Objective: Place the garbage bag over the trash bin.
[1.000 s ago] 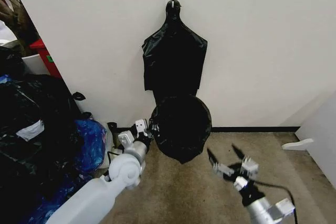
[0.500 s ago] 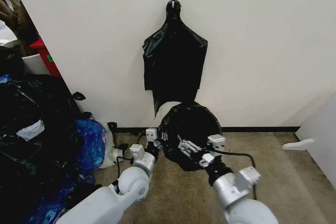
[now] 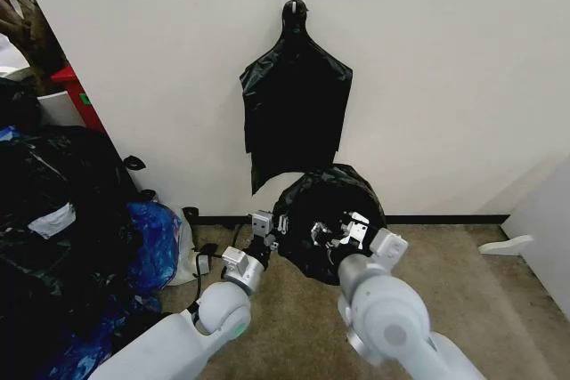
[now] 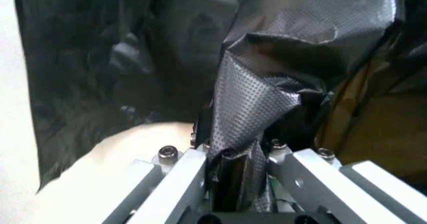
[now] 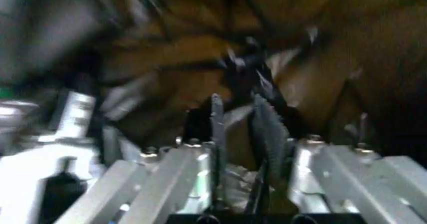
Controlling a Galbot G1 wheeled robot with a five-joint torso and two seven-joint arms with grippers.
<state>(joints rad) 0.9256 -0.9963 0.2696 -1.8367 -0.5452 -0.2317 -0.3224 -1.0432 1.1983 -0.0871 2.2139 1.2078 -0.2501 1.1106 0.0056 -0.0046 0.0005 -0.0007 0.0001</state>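
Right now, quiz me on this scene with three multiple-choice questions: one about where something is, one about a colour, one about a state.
1. Where do the spare flat bags hang?
A. On a hook on the white wall
B. On a chair back
C. From the ceiling

2. What colour is the garbage bag the robot is handling?
A. Blue
B. Black
C. White

3. What is the left hand doing?
A. Hanging open, away from the bag
B. Resting on the carpet
C. Shut on a fold of the garbage bag

Answers: 1 A, the head view shows them bunched at a hook on the wall. 2 B, the plastic is glossy black. 3 C, the left wrist view shows the fingers pinching bunched black plastic; the right hand is at the bag's mouth.
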